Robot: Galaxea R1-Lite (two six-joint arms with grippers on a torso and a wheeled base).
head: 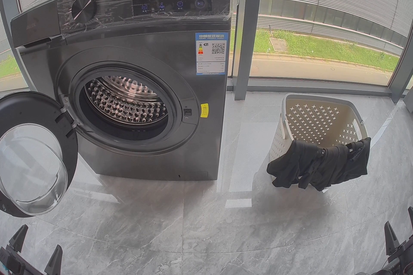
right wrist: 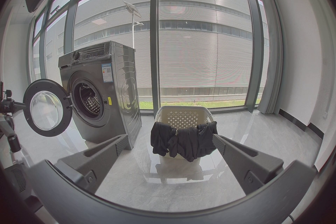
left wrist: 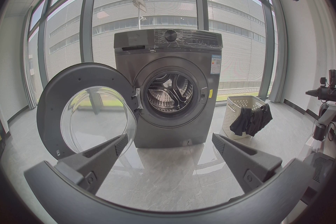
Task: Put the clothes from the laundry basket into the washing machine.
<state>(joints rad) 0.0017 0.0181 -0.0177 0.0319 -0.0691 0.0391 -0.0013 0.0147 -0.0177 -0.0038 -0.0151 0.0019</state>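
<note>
The left gripper (left wrist: 169, 137) hangs well above the floor with its two fingers spread wide and nothing between them, facing the washing machine (left wrist: 175, 95). The right gripper (right wrist: 169, 137) is likewise spread and empty, well above the floor and facing the laundry basket (right wrist: 183, 114). Bare floor (head: 206, 220) lies between both grippers and these things. The clothes (head: 320, 164), dark garments, are draped over the basket's near rim, hanging down its outer wall in bunched folds, with part falling inside. The basket is pale plastic with star-shaped holes, open at the top, and stands on the floor to the right of the machine, apart from it with a strip of floor between. The machine's round door (head: 30, 168) is swung fully open to the left on its hinge, its glass bowl facing the robot, and its edge juts out in front of the machine near the left gripper. The round opening is unobstructed and shows the steel drum (head: 124, 102) inside. Clear film wraps the control panel (head: 146, 3) at the top. The floor is glossy grey stone tile that mirrors the light. Behind the machine and basket runs a tall window wall (head: 327, 9) with a grey upright post (head: 247, 22) between them, and grass and a ribbed building outside
</note>
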